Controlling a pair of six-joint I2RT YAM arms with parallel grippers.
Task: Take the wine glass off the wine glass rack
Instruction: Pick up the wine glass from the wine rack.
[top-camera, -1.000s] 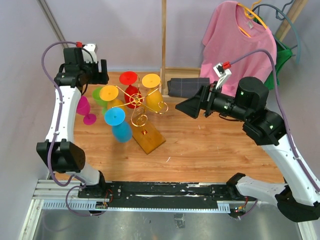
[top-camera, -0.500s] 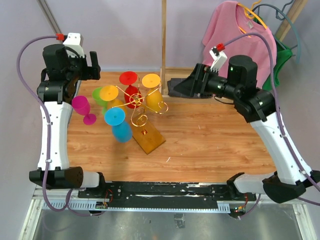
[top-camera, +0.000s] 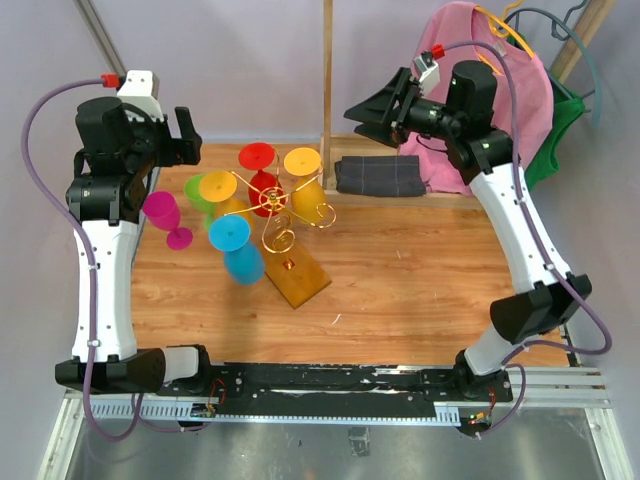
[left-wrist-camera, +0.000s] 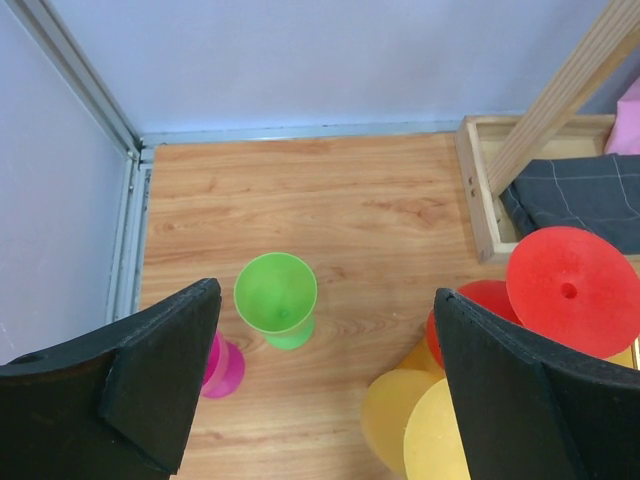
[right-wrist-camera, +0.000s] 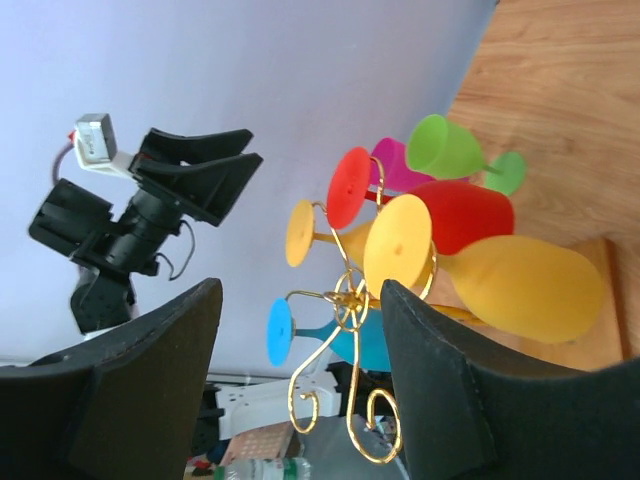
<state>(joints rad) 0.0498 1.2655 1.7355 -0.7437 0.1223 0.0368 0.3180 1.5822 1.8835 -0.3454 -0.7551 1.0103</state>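
The gold wire wine glass rack (top-camera: 276, 214) stands mid-table on a wooden base (top-camera: 298, 277). Hanging from it are red (top-camera: 258, 158), yellow (top-camera: 302, 162), orange (top-camera: 217, 186) and blue (top-camera: 230, 233) wine glasses. A green glass (top-camera: 199, 190) and a magenta glass (top-camera: 164, 214) stand upright on the table to its left. My left gripper (top-camera: 185, 136) hovers open high above those two, with the green glass (left-wrist-camera: 275, 298) showing between its fingers. My right gripper (top-camera: 368, 108) is open, raised at the back right and aimed at the rack (right-wrist-camera: 349, 303), holding nothing.
A dark folded cloth (top-camera: 378, 175) lies in a wooden tray at the back, beside an upright wooden post (top-camera: 327, 70). A pink shirt (top-camera: 480, 80) on a hanger and a green cloth (top-camera: 566, 112) hang at the back right.
The right arm has swung up and back, away from the rack towards the far wall, its jaws narrowing slightly. The left arm has risen and its jaws have widened. No glass has moved.
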